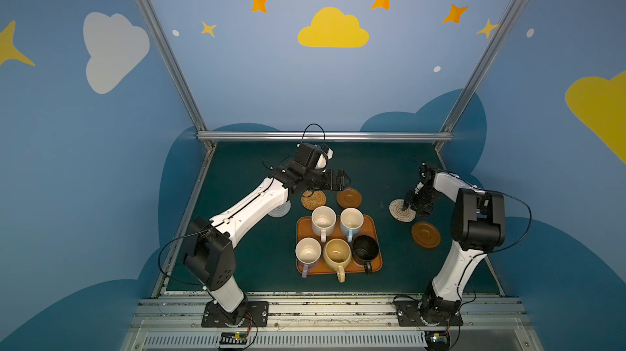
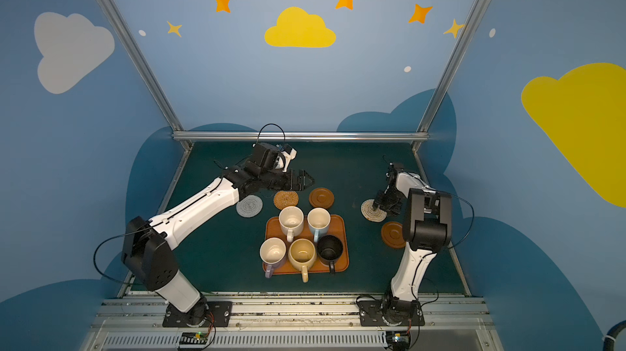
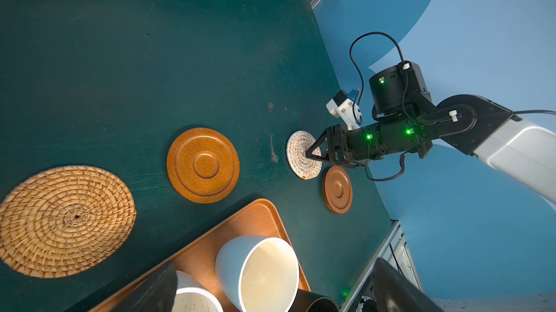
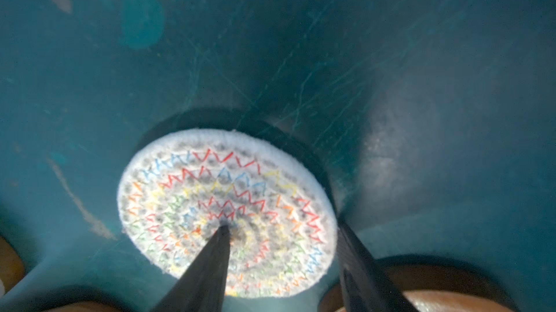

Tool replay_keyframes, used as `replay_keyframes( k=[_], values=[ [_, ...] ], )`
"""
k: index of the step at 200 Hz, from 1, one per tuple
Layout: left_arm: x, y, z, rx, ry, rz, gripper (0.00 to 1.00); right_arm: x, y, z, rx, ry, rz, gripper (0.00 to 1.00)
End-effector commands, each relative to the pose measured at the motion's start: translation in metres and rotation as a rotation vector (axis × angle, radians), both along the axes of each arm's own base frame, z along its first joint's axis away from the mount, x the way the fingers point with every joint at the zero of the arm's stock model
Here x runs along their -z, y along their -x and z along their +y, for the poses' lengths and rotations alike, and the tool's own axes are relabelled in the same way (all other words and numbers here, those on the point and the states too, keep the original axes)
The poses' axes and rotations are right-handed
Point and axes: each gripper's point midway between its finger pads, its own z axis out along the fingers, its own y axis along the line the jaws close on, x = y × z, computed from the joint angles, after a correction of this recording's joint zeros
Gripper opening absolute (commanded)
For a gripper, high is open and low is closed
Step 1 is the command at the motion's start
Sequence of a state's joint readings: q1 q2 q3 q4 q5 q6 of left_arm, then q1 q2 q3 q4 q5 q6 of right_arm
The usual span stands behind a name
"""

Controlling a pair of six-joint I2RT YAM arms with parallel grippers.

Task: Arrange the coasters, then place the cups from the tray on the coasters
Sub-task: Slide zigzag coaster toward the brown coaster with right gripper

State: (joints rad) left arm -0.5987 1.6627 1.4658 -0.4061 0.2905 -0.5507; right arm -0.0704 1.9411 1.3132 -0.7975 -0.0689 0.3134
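All the cups stand on the orange-brown tray [image 1: 300, 230]: speckled white [image 1: 323, 220], light blue [image 1: 351, 220], lavender [image 1: 308, 251], yellow-beige [image 1: 337, 254] and black [image 1: 366, 249]. Behind the tray lie the grey-white woven coaster [image 1: 281, 209], the tan rattan coaster [image 1: 313, 199] and a brown wooden coaster [image 1: 349, 197]. My left gripper [image 1: 342, 178] hovers open above these, holding nothing. To the right, my right gripper [image 4: 282, 226] is down on the beige rope coaster [image 4: 225, 193], one fingertip on its centre, the other against its rim. Its far edge looks lifted off the mat. A second wooden coaster [image 1: 426, 235] lies nearby.
The dark green mat [image 1: 264, 264] is bounded by aluminium rails at the back [image 1: 325, 136] and along both sides. The right arm's elbow [image 1: 477, 220] hangs over the mat's right edge, close to the second wooden coaster.
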Motion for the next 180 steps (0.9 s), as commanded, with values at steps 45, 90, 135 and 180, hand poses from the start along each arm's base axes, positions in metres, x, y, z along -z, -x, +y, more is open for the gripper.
replay_keyframes(
  k=[45, 90, 135, 180],
  values=[
    [-0.006, 0.000, 0.003, -0.009, 0.000, -0.019, 1.00, 0.007, 0.002, 0.012, -0.032, 0.016, 0.060, 0.52],
    [-0.002, -0.002, 0.004, -0.012, -0.004, -0.007, 1.00, 0.005, -0.007, 0.028, -0.067, 0.035, 0.076, 0.48],
    [0.000, -0.001, 0.006, 0.003, -0.028, 0.000, 1.00, 0.004, -0.020, 0.047, -0.086, 0.032, 0.079, 0.47],
    [0.002, 0.001, 0.007, 0.005, -0.038, 0.003, 1.00, 0.004, -0.038, 0.064, -0.104, 0.029, 0.082, 0.47]
  ],
)
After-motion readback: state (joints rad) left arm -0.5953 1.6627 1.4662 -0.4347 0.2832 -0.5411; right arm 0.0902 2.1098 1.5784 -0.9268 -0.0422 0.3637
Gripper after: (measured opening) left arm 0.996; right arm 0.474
